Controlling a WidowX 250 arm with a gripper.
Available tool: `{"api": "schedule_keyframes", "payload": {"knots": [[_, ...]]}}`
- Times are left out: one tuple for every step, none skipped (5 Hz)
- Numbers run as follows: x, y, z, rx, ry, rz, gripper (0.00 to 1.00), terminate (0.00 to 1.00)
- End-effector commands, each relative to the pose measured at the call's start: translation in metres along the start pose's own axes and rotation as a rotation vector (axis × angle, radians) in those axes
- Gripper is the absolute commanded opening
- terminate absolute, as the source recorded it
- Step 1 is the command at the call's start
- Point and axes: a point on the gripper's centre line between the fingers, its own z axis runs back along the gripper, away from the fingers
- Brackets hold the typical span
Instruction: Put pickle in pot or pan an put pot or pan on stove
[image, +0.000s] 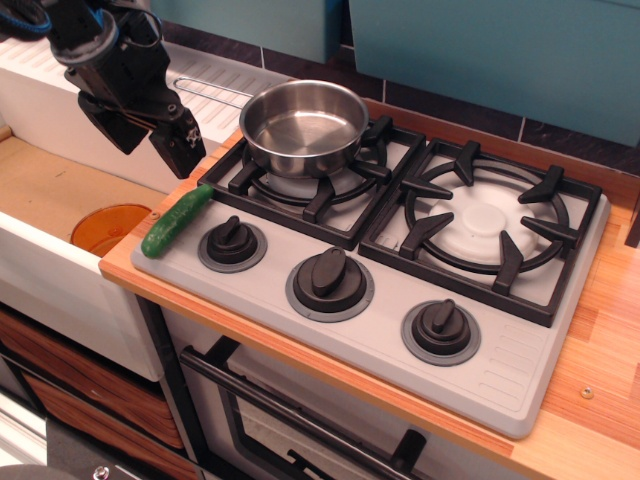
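Observation:
The green pickle (177, 220) lies on the front left corner of the grey stove (380, 330), beside the leftmost knob. The steel pan (304, 126) sits empty on the left burner grate, its wire handle pointing left over the white sink unit. My black gripper (152, 140) hangs open above and just behind the pickle, to the left of the pan, with nothing between its fingers (184, 148).
An orange bowl (108, 228) rests in the sink basin left of the pickle. The white ribbed drainboard (60, 80) runs behind the gripper. The right burner grate (487, 225) is bare. Teal cabinets hang at the back.

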Motion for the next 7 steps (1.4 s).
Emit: {"api": "schedule_keyframes", "payload": {"knots": [[-0.007,0.004,-0.011,0.046,-0.064,-0.016,1.00,0.00],[-0.012,0.002,-0.016,0.063,-0.085,-0.019,1.00,0.00],[-0.016,-0.001,-0.020,0.089,-0.107,-0.021,1.00,0.00],[-0.020,-0.005,-0.024,0.102,-0.123,-0.021,1.00,0.00],[-0.023,-0.008,-0.032,0.096,-0.139,-0.023,1.00,0.00],[-0.026,-0.011,-0.038,0.095,-0.146,-0.018,1.00,0.00],[-0.028,-0.013,-0.037,0.091,-0.136,-0.009,0.00,0.00]]}}
